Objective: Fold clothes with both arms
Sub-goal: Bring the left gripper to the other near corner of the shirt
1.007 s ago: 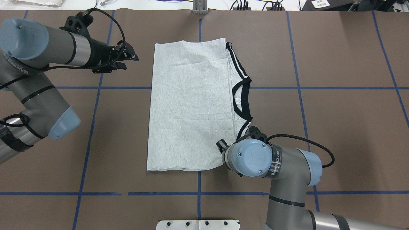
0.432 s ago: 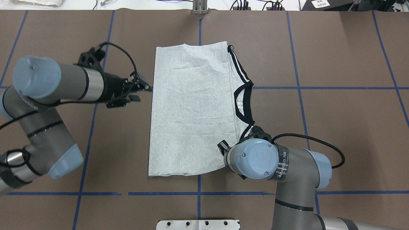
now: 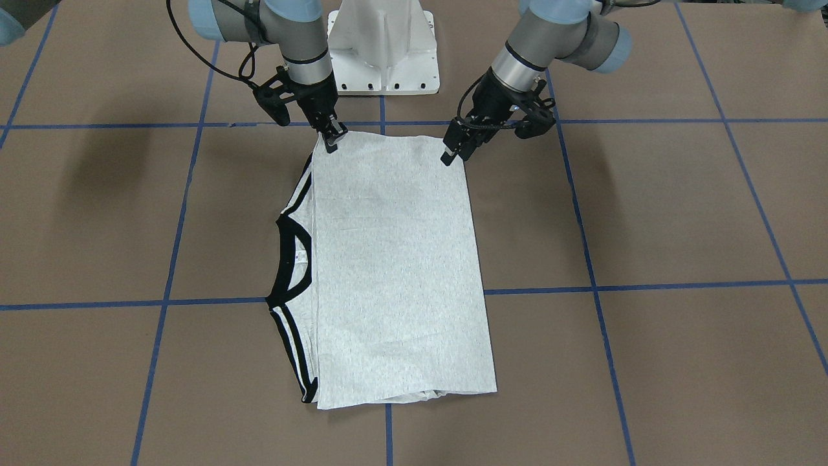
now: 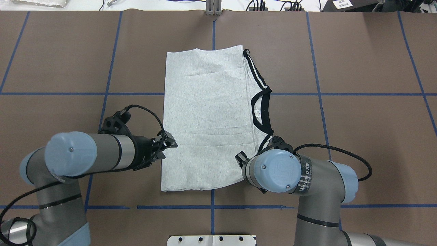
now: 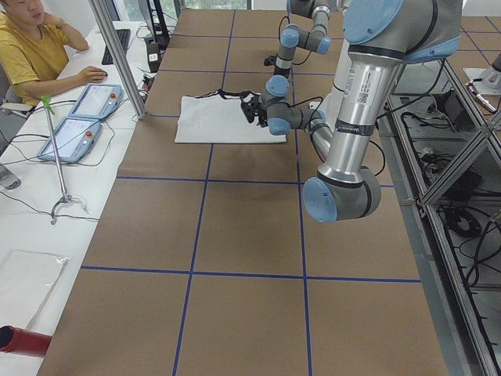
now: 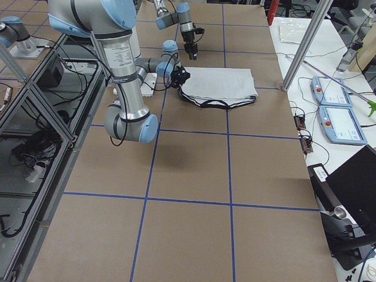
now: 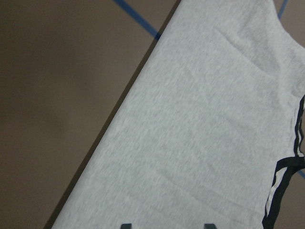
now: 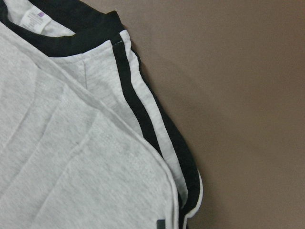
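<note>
T-shirt (image 4: 205,119) lies flat in the middle of the tabletop (image 4: 358,143), folded over on itself. Its plain grey side faces up, and the black collar (image 4: 264,109) and shoulder stripes (image 8: 138,109) peek out along the side toward the robot's right.

We read the arms' placing as setup for the next fold. The right gripper sits at one corner of the edge nearest the robot and the left is on its way to the other, so both ends of that edge could be lifted together and carried across evenly.

The left gripper (image 3: 453,154) hangs well above the cloth's side edge, still short of its corner, with jaws moderately apart (its wrist camera shows two fingertips (image 7: 125,225) spaced over bare cloth, nothing pinched). The right gripper (image 3: 331,138) points straight down and appears to touch the striped corner. It has most likely pinched the fabric, though its own wrist hides it from above, and its wrist view shows only one tip.

In our judgement a matched grip matters here, since the stacked layers could slide apart if only the top one is caught.
</note>
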Controlling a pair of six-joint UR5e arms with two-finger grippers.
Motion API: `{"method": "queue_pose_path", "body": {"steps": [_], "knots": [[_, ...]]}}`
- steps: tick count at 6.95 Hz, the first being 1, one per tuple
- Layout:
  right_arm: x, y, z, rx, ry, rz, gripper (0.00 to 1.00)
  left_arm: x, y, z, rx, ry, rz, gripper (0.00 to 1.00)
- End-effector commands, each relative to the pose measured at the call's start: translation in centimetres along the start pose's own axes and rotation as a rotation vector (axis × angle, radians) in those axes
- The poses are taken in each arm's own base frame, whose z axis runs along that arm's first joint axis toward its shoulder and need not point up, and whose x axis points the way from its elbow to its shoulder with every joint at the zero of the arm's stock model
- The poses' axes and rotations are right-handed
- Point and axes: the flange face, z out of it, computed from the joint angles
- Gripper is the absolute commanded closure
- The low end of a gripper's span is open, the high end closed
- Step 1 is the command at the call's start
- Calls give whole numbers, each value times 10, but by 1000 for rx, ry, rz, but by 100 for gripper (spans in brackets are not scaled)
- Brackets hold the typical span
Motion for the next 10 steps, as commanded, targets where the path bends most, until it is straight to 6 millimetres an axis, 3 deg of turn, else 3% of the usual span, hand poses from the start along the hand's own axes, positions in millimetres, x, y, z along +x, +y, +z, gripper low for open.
{"method": "queue_pose_path", "body": {"steps": [1,3,4,7,9,10], "knots": [[1,0,-2,-2,-2,0,100,-26,35,20,26,-128,-36,41],[2,1,-2,-3,-1,-1,100,-41,56,29,12,-162,-51,42],[2,1,-3,-4,-2,-1,100,-55,59,31,10,-185,-57,42],[2,1,-3,-4,-2,-1,100,-70,63,38,10,-216,-56,43],[1,2,-6,-9,-8,-2,100,-70,63,38,10,-216,-58,53],[1,2,-6,-9,-8,-2,100,-71,63,38,11,-217,-56,69]]}}
